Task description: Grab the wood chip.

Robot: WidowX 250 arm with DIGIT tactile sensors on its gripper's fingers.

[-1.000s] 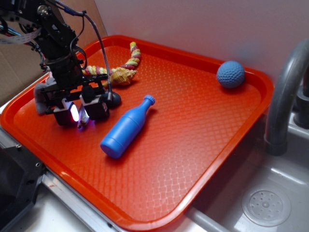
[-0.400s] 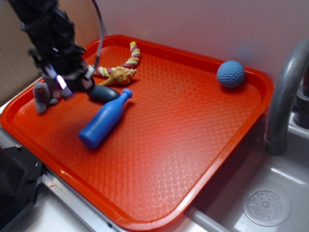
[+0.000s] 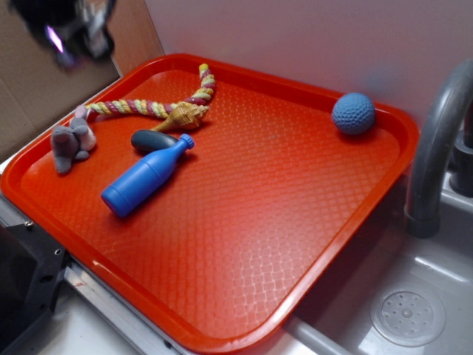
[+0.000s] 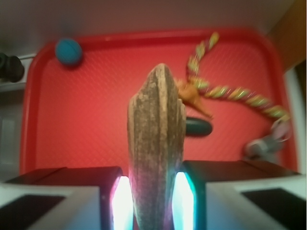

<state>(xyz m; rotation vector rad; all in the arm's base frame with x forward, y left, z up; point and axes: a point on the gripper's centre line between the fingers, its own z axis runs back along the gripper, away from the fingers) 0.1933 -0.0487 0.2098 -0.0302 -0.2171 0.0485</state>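
Wrist view, nearest first: the end effector is clamped on the chip — an upright, streaky brown sliver held between two glowing pads, high above the red tray. Beyond the chip on the tray lie a dark stone, a tan shell just behind it, and a braided rope. Farthest — a blue ball at the tray's far-left corner.

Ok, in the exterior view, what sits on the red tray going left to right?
Grey plush toy → dark smooth oval stone → tan spiral seashell → blue knitted ball, all on the red plastic tray. The braided rope and blue plastic bottle span too much width to place.
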